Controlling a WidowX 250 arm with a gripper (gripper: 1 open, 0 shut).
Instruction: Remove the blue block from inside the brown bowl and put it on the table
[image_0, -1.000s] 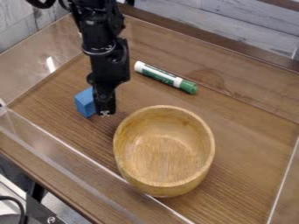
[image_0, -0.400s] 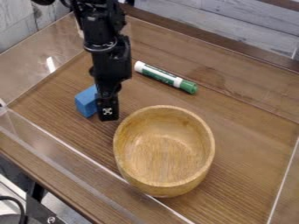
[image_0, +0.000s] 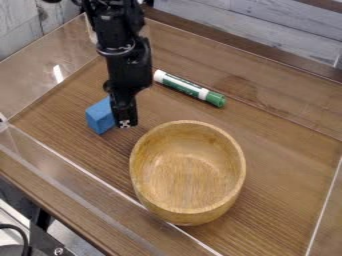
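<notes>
The blue block, seemingly light and rigid, is best pinched across flat sides; the gripper beside it: jaw state cannot be told.

One camera only, raised and fairly close, looking down at an angle across the table, its nearest corner out of view toward bottom right.

A white-and-green marker is lying flat toward the far side of the wood-grain surface, slanting from upper left to lower right, with its green cap end pointing right. Clear acrylic walls are standing around the surface's edges, catching pale reflections. Beyond the far wall, a grey planked surface is showing.
</notes>
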